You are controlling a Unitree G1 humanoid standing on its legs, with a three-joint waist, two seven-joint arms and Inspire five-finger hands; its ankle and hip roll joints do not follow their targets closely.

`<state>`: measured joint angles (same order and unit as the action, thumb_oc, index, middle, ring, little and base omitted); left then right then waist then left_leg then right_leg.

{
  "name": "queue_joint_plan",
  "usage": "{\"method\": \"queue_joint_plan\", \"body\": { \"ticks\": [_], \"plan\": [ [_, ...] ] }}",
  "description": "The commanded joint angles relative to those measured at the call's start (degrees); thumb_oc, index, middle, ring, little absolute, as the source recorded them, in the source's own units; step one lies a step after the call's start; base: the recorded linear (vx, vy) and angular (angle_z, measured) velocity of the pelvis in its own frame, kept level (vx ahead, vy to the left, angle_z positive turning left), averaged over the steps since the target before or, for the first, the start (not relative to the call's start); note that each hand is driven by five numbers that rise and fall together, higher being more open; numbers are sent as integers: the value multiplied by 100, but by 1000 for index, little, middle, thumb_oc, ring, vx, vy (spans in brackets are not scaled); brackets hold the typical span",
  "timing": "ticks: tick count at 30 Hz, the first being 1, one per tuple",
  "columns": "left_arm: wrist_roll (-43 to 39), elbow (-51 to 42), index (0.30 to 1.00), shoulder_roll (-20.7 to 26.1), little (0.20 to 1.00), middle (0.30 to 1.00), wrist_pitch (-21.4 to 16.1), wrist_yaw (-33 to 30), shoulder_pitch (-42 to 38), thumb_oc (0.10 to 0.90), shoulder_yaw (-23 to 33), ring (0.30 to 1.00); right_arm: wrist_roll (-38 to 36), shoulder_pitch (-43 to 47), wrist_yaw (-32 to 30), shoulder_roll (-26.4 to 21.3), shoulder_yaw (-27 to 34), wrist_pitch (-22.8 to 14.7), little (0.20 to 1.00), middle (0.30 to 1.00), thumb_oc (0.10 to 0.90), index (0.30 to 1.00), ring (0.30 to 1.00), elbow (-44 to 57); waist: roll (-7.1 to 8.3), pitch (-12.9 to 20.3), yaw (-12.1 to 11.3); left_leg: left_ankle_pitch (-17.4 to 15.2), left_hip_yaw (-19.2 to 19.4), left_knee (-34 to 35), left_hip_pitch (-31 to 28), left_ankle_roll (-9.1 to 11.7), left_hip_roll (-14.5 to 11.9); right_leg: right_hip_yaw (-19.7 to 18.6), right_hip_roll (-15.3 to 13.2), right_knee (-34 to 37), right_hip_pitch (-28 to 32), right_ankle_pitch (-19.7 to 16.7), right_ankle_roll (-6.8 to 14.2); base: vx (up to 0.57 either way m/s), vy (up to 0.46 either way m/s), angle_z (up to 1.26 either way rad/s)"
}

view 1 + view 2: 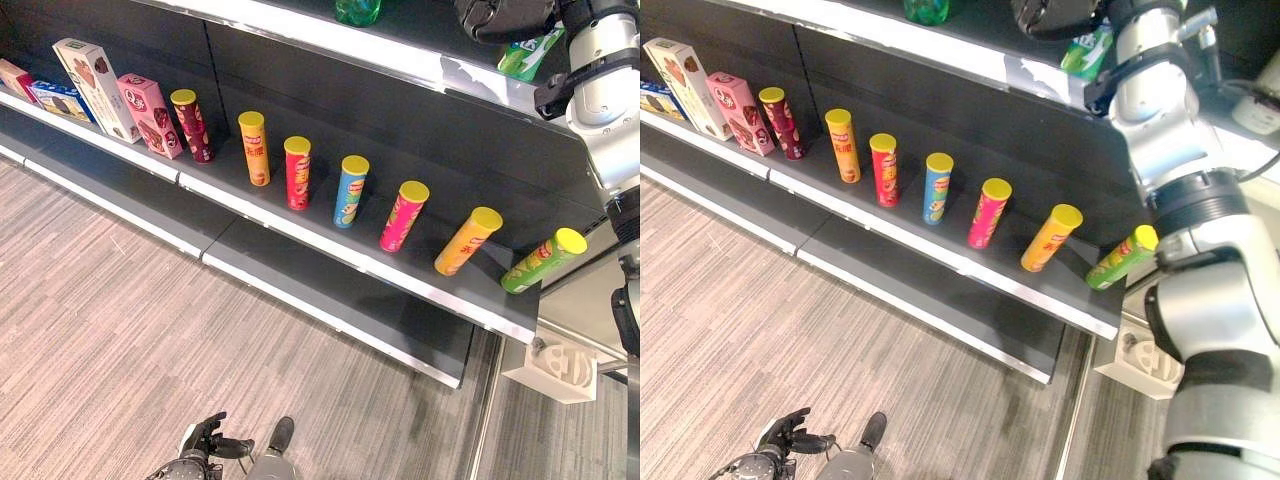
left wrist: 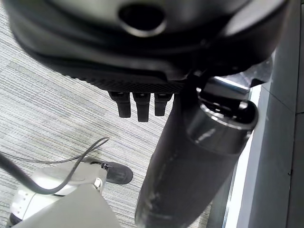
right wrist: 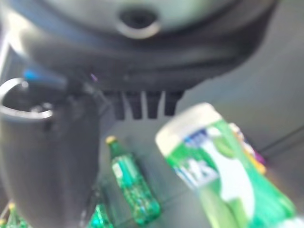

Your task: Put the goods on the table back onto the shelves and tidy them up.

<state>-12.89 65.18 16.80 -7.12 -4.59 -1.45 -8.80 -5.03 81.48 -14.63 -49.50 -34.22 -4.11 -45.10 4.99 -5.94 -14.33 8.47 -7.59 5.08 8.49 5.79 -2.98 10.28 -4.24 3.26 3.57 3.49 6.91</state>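
The right robot hand (image 1: 1065, 14) is raised to the upper shelf (image 1: 400, 55), just beside a green-and-white bottle (image 3: 223, 166) that stands near the shelf's front edge. In the right wrist view its fingers (image 3: 142, 104) point straight out and hold nothing, with the bottle just past them; whether they touch it I cannot tell. Further back on that shelf stands a green glass bottle (image 3: 133, 187), and another green bottle (image 1: 357, 10) shows further left.

On the middle shelf (image 1: 330, 245) below, a row of tall snack tubes with yellow lids stands spaced apart: dark red (image 1: 192, 125), orange (image 1: 254, 148), red (image 1: 297, 172), blue (image 1: 349, 190), pink (image 1: 404, 215), orange-yellow (image 1: 467, 240) and green (image 1: 543, 260). To their left stand a pink box (image 1: 148, 113) and a tall white box (image 1: 95, 87).

The left robot hand (image 1: 205, 440) hangs low over the striped grey floor (image 1: 120, 330), fingers relaxed and holding nothing.
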Motion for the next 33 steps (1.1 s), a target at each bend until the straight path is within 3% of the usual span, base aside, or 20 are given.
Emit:
{"method": "queue_joint_plan", "body": {
  "ticks": [1,6,11,15,16,17,18,20,21,23,26,28,29,33],
  "plan": [
    [173,119,900,368,900,900,-137,-120,-144,800,-210,900,41,970,-518,-244,-24,-349,900,900,800,900,900,32,246,445,-30,-1079,1007,-33,-802,263,-294,-339,-447,-482,-611,105,753,-16,-12,-7],
    [206,113,900,331,900,900,-123,-124,-113,800,-161,900,-50,734,-568,-431,251,-458,900,900,800,900,900,601,220,465,54,-1096,1078,-37,-852,251,-293,-352,-440,-470,-573,92,761,-22,-4,-7],
    [297,69,900,303,900,900,-66,-121,-105,800,7,900,-33,-505,-249,-469,994,-556,900,900,800,900,900,2549,166,488,205,-1134,1232,-38,-936,229,-308,-457,-417,-472,-577,98,754,-35,-10,-4],
    [417,-3,900,286,900,900,-23,-52,-128,800,189,900,-454,-1714,480,-91,1480,-822,900,900,800,900,900,4232,100,526,384,-1162,1493,-47,-1055,207,-350,-614,-380,-449,-587,101,725,-30,-15,-28],
    [417,-4,900,289,900,900,-22,-52,-127,800,186,900,-453,-1722,481,-91,1487,-820,900,900,800,900,900,4237,103,527,379,-1163,1496,-47,-1057,207,-350,-617,-380,-449,-588,101,725,-54,-31,-24],
    [479,-117,900,264,900,900,-44,-6,-158,800,287,900,-1331,-2639,1125,320,1681,-1066,900,900,800,900,900,5136,24,511,530,-1181,1729,-78,-1141,198,-377,-749,-339,-433,-626,93,704,-45,-22,-30],
    [480,-119,900,272,900,900,-44,-5,-150,800,280,900,-1334,-2672,1133,320,1707,-1056,900,900,800,900,900,5159,32,516,517,-1183,1737,-76,-1148,200,-379,-755,-336,-434,-624,94,703,-66,-26,-34],
    [583,-291,900,229,900,900,-59,37,-150,800,307,900,-2176,-3749,1734,883,1858,-1161,900,900,800,900,900,5829,-50,487,676,-1200,1963,-129,-1190,193,-425,-873,-308,-438,-684,63,716,-49,-15,-52],
    [584,-294,900,231,900,900,-58,38,-144,800,303,900,-2176,-3764,1737,884,1867,-1156,900,900,800,900,900,5840,-48,492,667,-1202,1969,-129,-1192,194,-426,-879,-305,-439,-686,63,716,-38,-16,-47],
    [664,-394,900,172,900,900,-67,62,-100,800,347,900,-2583,-4574,2259,1352,1842,-1058,900,900,800,900,900,6228,-106,474,758,-1217,2097,-143,-1221,186,-450,-956,-283,-449,-737,45,718,-40,-5,-26],
    [754,-587,900,192,900,900,-115,169,-52,800,443,900,-2906,-5393,2766,1444,1811,-911,900,900,800,900,900,6487,-185,438,863,-1224,2251,-164,-1238,198,-485,-1025,-258,-457,-794,23,724,-45,-2,-38],
    [794,-713,900,229,900,900,-157,247,47,800,481,900,-3559,-6114,3210,1672,1642,-739,900,900,800,900,900,6316,-222,386,909,-1210,2317,-185,-1219,202,-500,-1063,-251,-461,-844,-11,729,-62,-7,-30],
    [945,-851,900,251,900,900,-185,332,84,800,479,900,-3336,-6654,3460,1530,1390,-497,900,900,800,900,900,6111,-242,352,955,-1196,2369,-174,-1208,211,-521,-1077,-247,-458,-876,-30,739,-43,-10,-19],
    [1033,-1017,900,263,900,900,-207,439,71,800,423,900,-2591,-7274,3567,1362,1035,-241,900,900,800,900,900,5301,-267,275,1002,-1193,2411,-206,-1158,214,-536,-1117,-246,-469,-954,-43,756,-51,-4,-8]
  ]
}}
